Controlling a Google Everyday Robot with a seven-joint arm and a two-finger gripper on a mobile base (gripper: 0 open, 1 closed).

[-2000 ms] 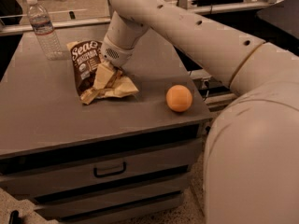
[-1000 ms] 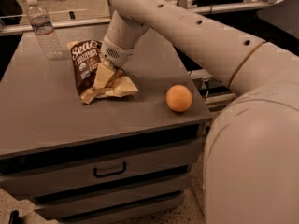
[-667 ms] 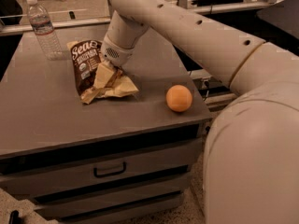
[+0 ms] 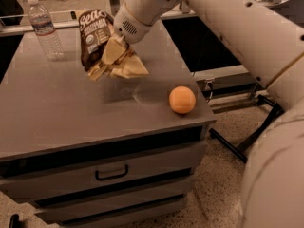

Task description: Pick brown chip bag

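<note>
The brown chip bag (image 4: 97, 39) is dark brown and cream-tan with white script lettering. It hangs in the air above the grey cabinet top (image 4: 61, 108), tilted, with its tan lower part crumpled. My gripper (image 4: 114, 49) is shut on the bag's right side and holds it clear of the surface. The white arm reaches in from the upper right. The fingers are mostly hidden by the bag and the wrist.
An orange ball (image 4: 182, 99) lies near the cabinet's right front corner. A clear water bottle (image 4: 44, 28) stands at the back left. Drawers with a handle (image 4: 111, 173) face the front. A dark frame (image 4: 247, 122) stands on the floor to the right.
The bag lay on the cabinet top with my gripper on it. Now it is lifted off the surface, held in the gripper.
</note>
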